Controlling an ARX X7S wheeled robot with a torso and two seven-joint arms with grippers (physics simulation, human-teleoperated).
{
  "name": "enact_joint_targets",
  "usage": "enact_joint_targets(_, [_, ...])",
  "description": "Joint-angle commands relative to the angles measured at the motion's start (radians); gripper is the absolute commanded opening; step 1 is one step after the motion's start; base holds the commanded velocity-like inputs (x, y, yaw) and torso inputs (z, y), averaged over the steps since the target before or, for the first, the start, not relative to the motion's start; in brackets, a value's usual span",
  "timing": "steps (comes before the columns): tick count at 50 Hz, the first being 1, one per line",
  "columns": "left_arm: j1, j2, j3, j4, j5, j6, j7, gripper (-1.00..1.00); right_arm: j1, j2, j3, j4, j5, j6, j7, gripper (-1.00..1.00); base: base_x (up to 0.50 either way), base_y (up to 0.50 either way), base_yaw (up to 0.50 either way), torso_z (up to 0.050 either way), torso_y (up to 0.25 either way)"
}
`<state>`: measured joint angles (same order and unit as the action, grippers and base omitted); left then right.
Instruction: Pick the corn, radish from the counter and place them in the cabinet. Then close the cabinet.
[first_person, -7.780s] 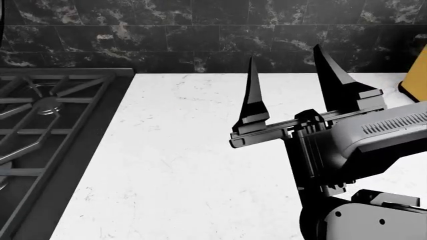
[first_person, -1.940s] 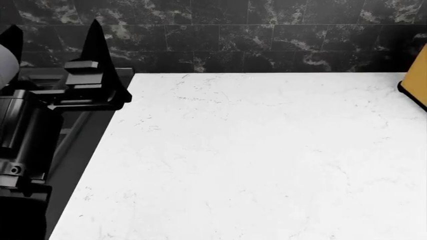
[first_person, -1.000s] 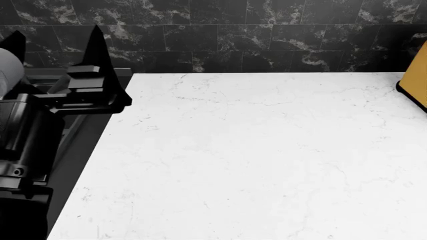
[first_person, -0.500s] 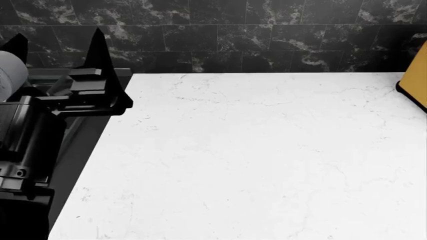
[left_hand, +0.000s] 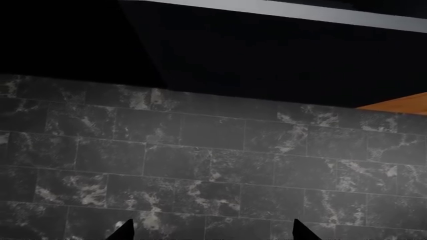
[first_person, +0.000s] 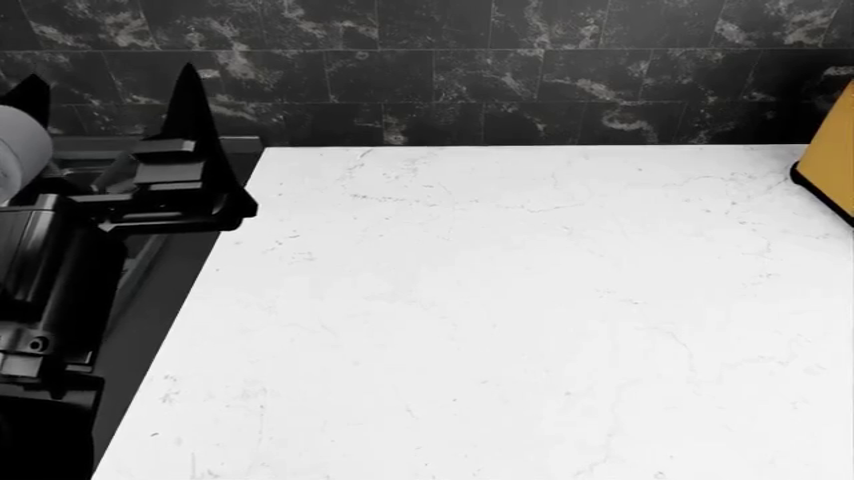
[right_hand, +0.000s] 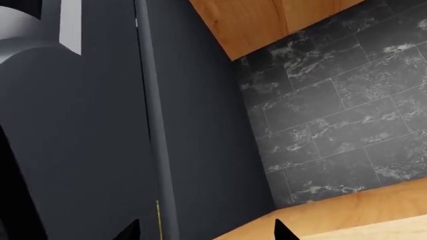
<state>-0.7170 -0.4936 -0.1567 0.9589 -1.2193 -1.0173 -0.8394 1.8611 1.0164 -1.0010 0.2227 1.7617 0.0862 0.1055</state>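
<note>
Neither the corn nor the radish shows in any view. The white veined counter (first_person: 507, 300) fills the head view. My left gripper (first_person: 110, 100) stands at its left edge, fingers pointing up and wide apart, open and holding nothing. In the left wrist view the left gripper (left_hand: 213, 232) faces the dark tiled wall, with only its two tips showing. My right gripper (right_hand: 208, 232) is out of the head view. In its own view it is open and empty, facing a dark grey panel and wood-coloured boards (right_hand: 267, 20). I cannot tell whether these boards belong to the cabinet.
A yellow toaster side (first_person: 834, 150) juts in at the counter's right edge. The dark marble-tiled backsplash (first_person: 534, 80) runs along the back. The black hob surround (first_person: 147, 290) lies left of the counter, mostly hidden by my left arm. An orange wood edge (left_hand: 400, 103) shows above the tiles.
The right gripper that stood over the counter has left the head view, and the left arm has come in at the left. In the last half second the left gripper drifted slightly left.
</note>
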Motion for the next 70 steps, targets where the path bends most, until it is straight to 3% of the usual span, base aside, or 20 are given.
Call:
enact_joint_targets(1, [0.027,-0.015,-0.009,-0.004,0.016,0.02,0.019,1.0,0.143,-0.036,0.145,-0.556,0.079,0.09,-0.084,1.0,0.0,0.0,0.0,0.0,0.0])
enact_joint_targets(32, [0.097,-0.046,-0.033,-0.025,0.049,0.074,0.074,1.0,0.191,-0.038,0.13,-0.531,0.087,0.22,-0.179,1.0,0.0,0.0,0.0,0.002,0.004])
enact_joint_targets(44, [0.072,-0.048,-0.018,-0.016,0.015,0.065,0.041,1.0,0.171,-0.03,0.135,-0.581,-0.149,0.139,-0.039,1.0,0.0,0.0,0.0,0.002,0.004])
enact_joint_targets(52, [0.073,-0.047,-0.006,-0.011,0.014,0.067,0.037,1.0,0.201,-0.019,0.111,-0.622,-0.336,0.181,0.194,1.0,0.0,0.0,0.0,0.003,0.003])
enact_joint_targets(70, [0.046,-0.046,0.025,-0.015,0.006,0.064,0.022,1.0,0.222,-0.019,0.107,-0.629,-0.353,0.242,0.25,1.0,0.0,0.0,0.0,0.002,0.002])
